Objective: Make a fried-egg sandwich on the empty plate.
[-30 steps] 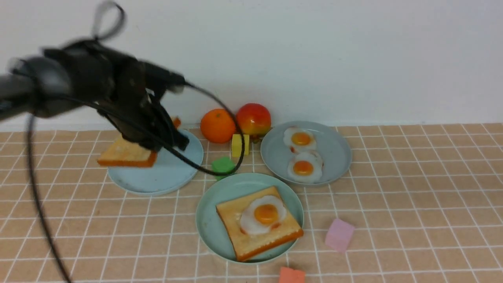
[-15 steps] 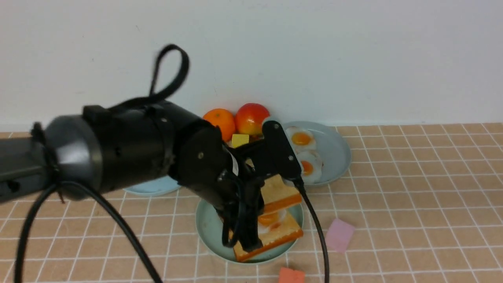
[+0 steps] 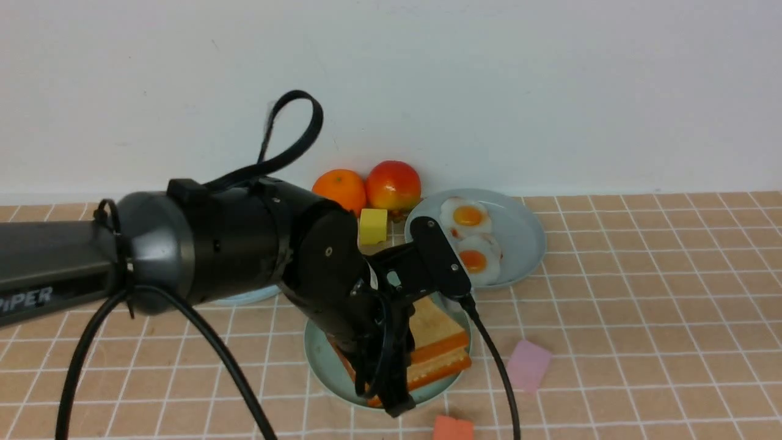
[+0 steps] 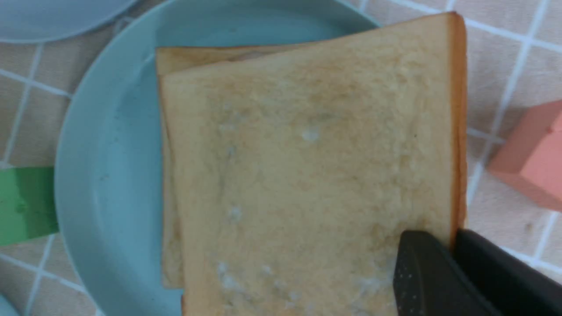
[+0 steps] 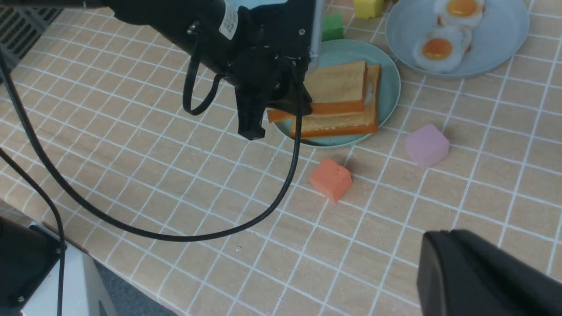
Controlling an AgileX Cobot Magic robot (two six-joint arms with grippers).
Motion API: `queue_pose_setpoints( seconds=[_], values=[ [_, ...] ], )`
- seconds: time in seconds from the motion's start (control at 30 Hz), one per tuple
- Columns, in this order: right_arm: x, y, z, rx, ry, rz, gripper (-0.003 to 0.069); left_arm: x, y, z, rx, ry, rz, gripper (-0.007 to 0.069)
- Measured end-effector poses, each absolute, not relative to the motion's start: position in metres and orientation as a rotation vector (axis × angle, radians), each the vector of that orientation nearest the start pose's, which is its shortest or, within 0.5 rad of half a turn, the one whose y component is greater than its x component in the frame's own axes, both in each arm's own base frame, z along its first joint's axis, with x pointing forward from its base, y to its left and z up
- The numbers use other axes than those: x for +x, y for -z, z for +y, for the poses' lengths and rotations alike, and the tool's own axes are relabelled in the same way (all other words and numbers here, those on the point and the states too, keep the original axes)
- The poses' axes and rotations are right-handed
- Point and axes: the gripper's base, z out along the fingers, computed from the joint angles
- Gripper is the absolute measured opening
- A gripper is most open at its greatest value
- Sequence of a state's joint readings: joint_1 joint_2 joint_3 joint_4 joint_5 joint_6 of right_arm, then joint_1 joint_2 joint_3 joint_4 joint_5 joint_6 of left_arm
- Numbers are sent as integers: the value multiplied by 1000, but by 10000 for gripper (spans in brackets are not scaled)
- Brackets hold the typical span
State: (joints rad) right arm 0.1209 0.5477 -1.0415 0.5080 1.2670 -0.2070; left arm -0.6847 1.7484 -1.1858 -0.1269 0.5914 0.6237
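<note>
The mint-green plate (image 3: 317, 357) holds a toast slice (image 3: 449, 365) at the front middle of the table. The fried egg (image 5: 371, 90) shows only as a white sliver between the slices. A second toast slice (image 3: 435, 327) lies over it, nearly squared with the lower one (image 4: 202, 55). My left gripper (image 3: 383, 360) is shut on the near corner of the top slice (image 4: 307, 166), one finger above and one below. My right gripper (image 5: 441, 235) is shut and empty, above the table's front right, out of the front view.
A grey-blue plate (image 3: 522, 235) with two fried eggs is at the back right. A pale blue plate (image 3: 244, 297) is behind my left arm. An orange (image 3: 339, 188), apple (image 3: 394, 183), yellow block (image 3: 373, 226), green block (image 5: 332, 26), pink block (image 3: 527, 365) and red-orange block (image 3: 453, 428) surround the mint plate.
My left arm carried the toast slice from over the pale blue plate rightward to the mint-green plate and lowered it onto the egg, which is now covered.
</note>
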Motion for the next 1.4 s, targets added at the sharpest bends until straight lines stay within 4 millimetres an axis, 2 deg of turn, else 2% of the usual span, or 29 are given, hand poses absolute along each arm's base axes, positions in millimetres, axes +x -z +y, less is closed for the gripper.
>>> queue_pose_setpoints(
  seconds=[0.17, 0.43, 0.73, 0.77, 0.8, 0.9, 0.93, 1.03, 1.17, 1.27, 1.33, 1.4],
  values=[
    [36, -410, 47, -443, -576, 2144, 18, 278, -219, -236, 1538, 149, 2146, 46],
    [36, -410, 47, -442, -575, 2145, 22, 281, -204, -241, 1565, 168, 2156, 46],
    [36, -410, 47, -442, -575, 2145, 29, 281, -203, -243, 1554, 204, 2158, 67],
    [36, -410, 47, -442, -575, 2145, 31, 280, -203, -243, 1551, 213, 2159, 105],
    [36, -410, 47, -442, -575, 2145, 32, 280, -203, -243, 1551, 213, 2160, 105],
    [36, -410, 47, -442, -575, 2145, 35, 278, -203, -243, 1554, 235, 2183, 228],
    [36, -410, 47, -442, -575, 2145, 35, 278, -203, -243, 1554, 236, 2184, 235],
    [36, -410, 47, -442, -575, 2145, 38, 277, -202, -243, 1561, 245, 2198, 345],
    [36, -410, 47, -442, -575, 2145, 40, 276, -203, -242, 1565, 245, 2201, 403],
    [36, -410, 47, -442, -574, 2145, 41, 274, -212, -241, 1561, 246, 2184, 395],
    [36, -410, 46, -440, -560, 2146, 42, 266, -244, -234, 1499, 259, 2132, 318],
    [37, -410, 44, -431, -534, 2139, 42, 256, -275, -226, 1406, 282, 2092, 206]
  ],
)
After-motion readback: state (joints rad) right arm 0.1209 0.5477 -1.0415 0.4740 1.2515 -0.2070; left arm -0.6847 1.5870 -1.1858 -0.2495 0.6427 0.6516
